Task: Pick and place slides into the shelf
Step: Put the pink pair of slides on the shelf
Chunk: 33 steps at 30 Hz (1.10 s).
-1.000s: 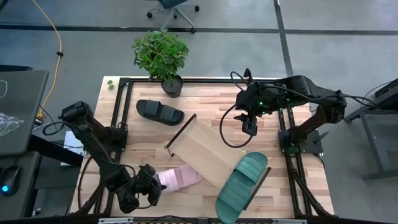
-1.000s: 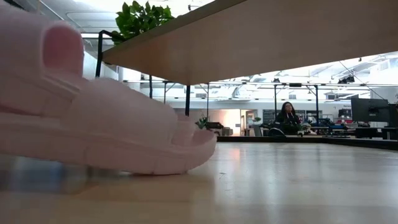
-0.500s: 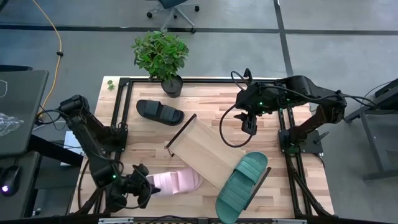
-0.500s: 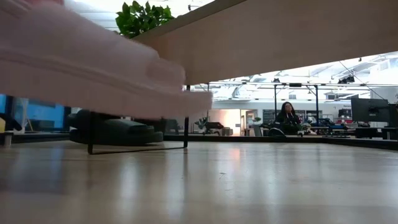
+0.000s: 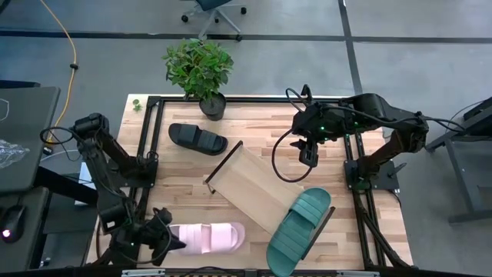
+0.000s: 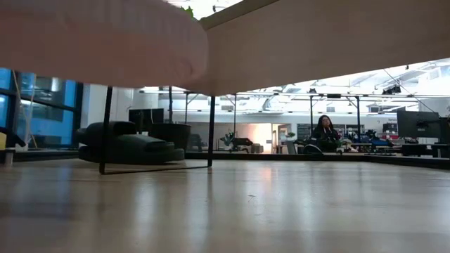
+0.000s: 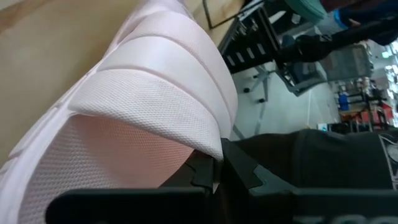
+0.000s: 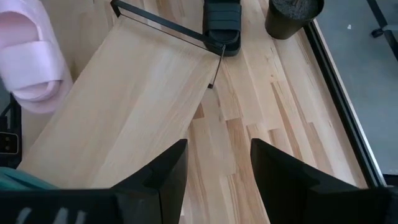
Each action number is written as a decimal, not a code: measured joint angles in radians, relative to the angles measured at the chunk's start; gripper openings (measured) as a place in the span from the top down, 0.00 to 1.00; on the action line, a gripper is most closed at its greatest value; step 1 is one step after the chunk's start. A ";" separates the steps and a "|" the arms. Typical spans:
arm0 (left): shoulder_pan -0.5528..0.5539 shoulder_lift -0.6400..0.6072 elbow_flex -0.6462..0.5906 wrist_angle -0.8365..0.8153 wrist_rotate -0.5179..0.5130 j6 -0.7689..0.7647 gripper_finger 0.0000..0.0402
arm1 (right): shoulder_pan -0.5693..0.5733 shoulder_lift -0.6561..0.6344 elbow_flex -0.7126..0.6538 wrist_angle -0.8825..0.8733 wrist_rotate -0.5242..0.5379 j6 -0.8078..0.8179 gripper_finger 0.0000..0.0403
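Slowly does it, because your left gripper (image 5: 165, 237) is squeezed tight on one end of the pink slide (image 5: 207, 236), right at the edge of its wide strap, and that is only a small bite on a soft, bendy shoe. The pink slide hangs near the front left corner of the table (image 5: 338, 123), and from the low view it looks lifted clear of the wood. The shelf (image 5: 257, 191) lies slanted across the middle of the table, with the green slide (image 5: 300, 231) sitting on its end nearest the front right corner. The black slide (image 5: 197, 138) waits on the table near the back left corner, close to the plant (image 5: 198, 69). So you have bare plank from the middle up to the far end, and that is where the pink one should go. Carry it high enough that the loose end does not bump the thin black frame, since a knock could push the whole shelf. Turn your wrist so the shoe lies flat, sole down, and line it up with the plank beside the green one without touching it. Come down gently until the sole rests on the wood, and only then let go. Your right gripper (image 5: 307, 158) hangs over the table near the back right corner with its fingers apart and nothing in them, so leave it there, out of your way
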 joint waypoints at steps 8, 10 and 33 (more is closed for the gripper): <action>-0.011 -0.071 0.000 0.000 0.000 0.083 1.00 | 0.000 0.000 0.000 0.000 0.000 0.011 0.58; -0.010 -0.096 0.000 0.001 -0.002 0.111 1.00 | 0.000 0.000 0.000 0.000 0.000 0.017 0.58; -0.008 -0.216 0.000 0.119 -0.261 0.270 1.00 | 0.000 0.000 0.000 -0.015 0.042 0.050 0.58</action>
